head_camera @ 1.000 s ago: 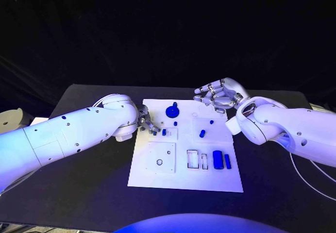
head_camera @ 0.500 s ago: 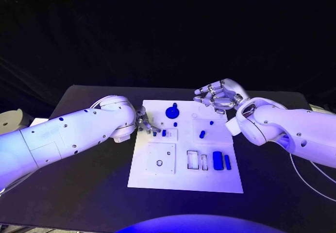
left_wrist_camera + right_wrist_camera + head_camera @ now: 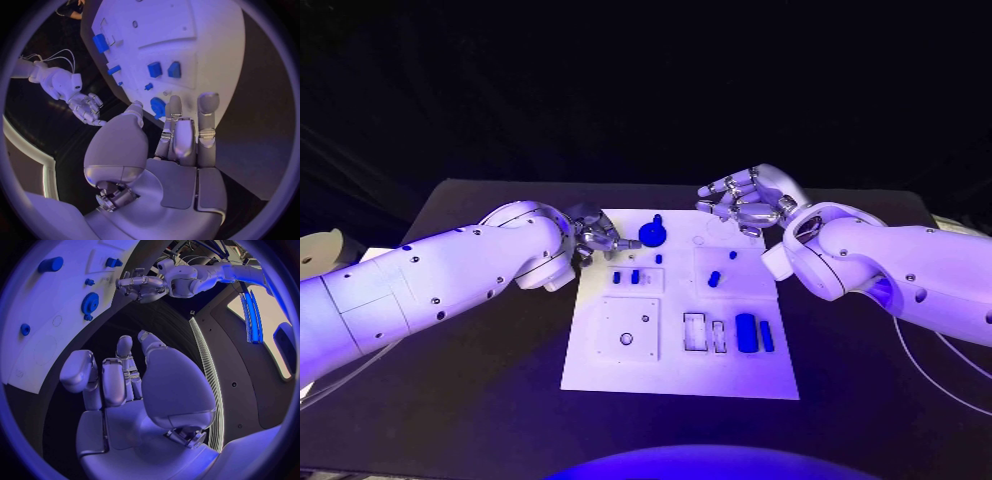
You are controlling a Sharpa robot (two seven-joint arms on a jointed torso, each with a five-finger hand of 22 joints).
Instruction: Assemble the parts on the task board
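Two hands empty: my left hand [image 3: 599, 238] hovers, fingers apart, by the gear [image 3: 652, 234] on the board [image 3: 678, 378] to grasp it; my right hand [image 3: 747, 200] waits curled clear.

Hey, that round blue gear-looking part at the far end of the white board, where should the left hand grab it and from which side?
Probably by the toothed rim of the round blue part, pinched across its width. It seems to lie flat on the task board, so coming down from above suits it. The left hand is right beside it, fingers nearly over it.
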